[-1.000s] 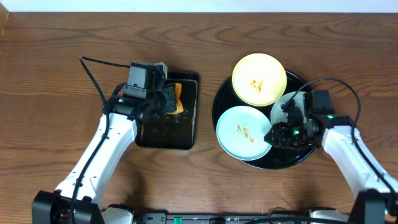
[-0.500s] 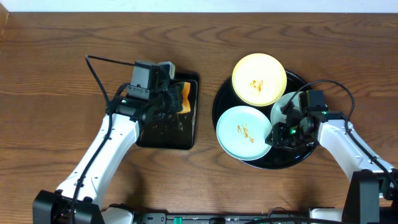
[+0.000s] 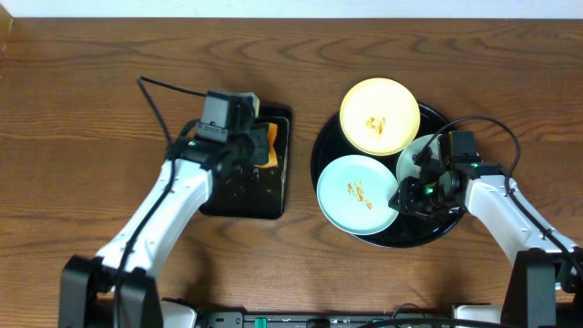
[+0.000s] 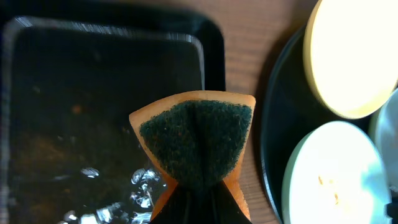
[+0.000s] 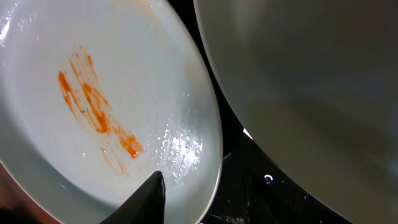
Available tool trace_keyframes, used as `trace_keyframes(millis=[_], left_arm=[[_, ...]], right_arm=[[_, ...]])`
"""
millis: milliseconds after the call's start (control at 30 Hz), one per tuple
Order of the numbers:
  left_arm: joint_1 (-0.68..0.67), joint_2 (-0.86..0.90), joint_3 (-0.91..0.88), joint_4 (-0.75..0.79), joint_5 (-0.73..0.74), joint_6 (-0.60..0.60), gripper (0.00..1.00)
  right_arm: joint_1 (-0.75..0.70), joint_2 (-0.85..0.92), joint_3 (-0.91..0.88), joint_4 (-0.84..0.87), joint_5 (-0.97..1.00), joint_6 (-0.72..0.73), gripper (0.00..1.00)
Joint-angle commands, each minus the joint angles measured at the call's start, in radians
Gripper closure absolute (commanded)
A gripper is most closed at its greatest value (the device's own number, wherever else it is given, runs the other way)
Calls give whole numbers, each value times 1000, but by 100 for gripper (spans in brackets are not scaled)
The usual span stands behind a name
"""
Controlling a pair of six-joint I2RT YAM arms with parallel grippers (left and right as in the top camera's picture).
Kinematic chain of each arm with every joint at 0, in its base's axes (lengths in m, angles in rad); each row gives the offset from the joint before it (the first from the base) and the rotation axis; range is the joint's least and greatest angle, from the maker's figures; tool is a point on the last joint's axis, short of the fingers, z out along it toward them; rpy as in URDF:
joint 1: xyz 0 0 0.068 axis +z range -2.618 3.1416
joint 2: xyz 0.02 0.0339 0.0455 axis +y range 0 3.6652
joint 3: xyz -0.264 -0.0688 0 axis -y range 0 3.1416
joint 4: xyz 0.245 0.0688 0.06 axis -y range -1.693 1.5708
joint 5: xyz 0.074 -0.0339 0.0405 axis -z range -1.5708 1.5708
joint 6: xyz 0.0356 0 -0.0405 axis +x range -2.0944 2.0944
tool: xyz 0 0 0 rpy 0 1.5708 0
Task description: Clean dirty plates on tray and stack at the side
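We see a wooden table (image 3: 91,109) with a rectangular tray (image 3: 241,196) to the left of the round tray (image 3: 424,235), the two near each other but apart. The rectangular one is wet, with drops (image 4: 140,183) on its floor. Above its right edge the left gripper (image 3: 255,146) has its fingers closed on a sponge (image 4: 196,140), orange with a dark green face, pinched at the middle so that it folds. Nothing lies between the sponge and the round tray.

All three plates sit face up in the round tray. The yellow plate (image 3: 380,116) is at the far side, reaching over the rim. The mint plate (image 3: 357,193) lies at the near left. The third plate (image 3: 417,150) is at the right, partly hidden by the right gripper (image 3: 410,193) and its cable.

In the right wrist view one finger (image 5: 148,198) hangs over the mint plate's right rim. The other shows only dimly against the black tray, and the two stand apart with the rim between them.

The plates are round, so we find no long axis. The mint plate's orange smear (image 5: 96,115) runs aslant, upper left to lower right in that view.
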Motion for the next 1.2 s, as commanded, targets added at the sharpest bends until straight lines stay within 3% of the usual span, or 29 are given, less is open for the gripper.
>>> trace_keyframes(millis=[0,367,733,1167], left_arm=[[-18,71,19,6,-14,12,93],[-75,240,19,67,-8,-30,92],[-180,243,19,151,-3,-59,92],[-158,210,21,161,-6,-85,92]], right_arm=[[21,2,10,8,2,13,62],[46,2,10,17,3,13,63],[46,2,10,17,3,13,63],[46,2,10,11,3,13,56]])
